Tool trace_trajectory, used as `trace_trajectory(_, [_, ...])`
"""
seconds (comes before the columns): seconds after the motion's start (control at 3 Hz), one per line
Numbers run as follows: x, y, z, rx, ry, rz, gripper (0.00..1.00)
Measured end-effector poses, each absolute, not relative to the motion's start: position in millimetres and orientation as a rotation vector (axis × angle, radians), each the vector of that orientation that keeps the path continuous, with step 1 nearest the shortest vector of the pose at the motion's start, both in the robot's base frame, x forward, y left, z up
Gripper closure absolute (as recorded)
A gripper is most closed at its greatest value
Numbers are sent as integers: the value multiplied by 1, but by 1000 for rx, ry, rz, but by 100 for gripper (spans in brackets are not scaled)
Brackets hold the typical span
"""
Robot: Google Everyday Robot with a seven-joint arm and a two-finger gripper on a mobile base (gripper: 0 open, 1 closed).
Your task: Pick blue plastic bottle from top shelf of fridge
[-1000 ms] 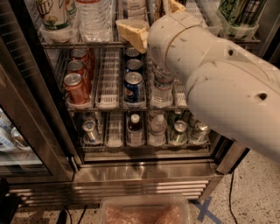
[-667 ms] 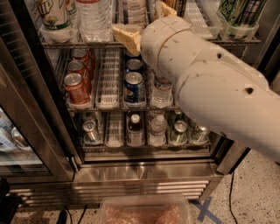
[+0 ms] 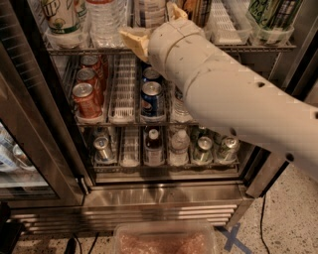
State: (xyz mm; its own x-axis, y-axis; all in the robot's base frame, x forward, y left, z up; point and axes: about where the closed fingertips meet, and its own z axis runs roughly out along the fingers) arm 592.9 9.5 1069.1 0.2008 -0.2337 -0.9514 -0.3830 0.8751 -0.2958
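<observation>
While gripper brackets bottle, grasp not yet closed

Camera view: gripper (image 3: 150, 26) sits at top shelf (image 3: 258, 47) of fridge (image 3: 164, 196), tan fingers (image 3: 133, 40) spread wide either side of blue plastic bottle (image 3: 149, 11); contact unclear. Bottle likely light, smooth, squashy. Best hold is mid-body on the label, gentle squeeze.

I see the top shelf (image 3: 248, 47) carrying a water bottle (image 3: 104, 20) and the blue plastic bottle (image 3: 148, 11) at its front edge, where the gripper (image 3: 155, 24) hangs, spread.
</observation>
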Motion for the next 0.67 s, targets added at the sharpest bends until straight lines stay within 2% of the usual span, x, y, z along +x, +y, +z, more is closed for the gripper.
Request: trace_trajectory(0.67, [618, -1, 1086, -481, 1348, 31, 23])
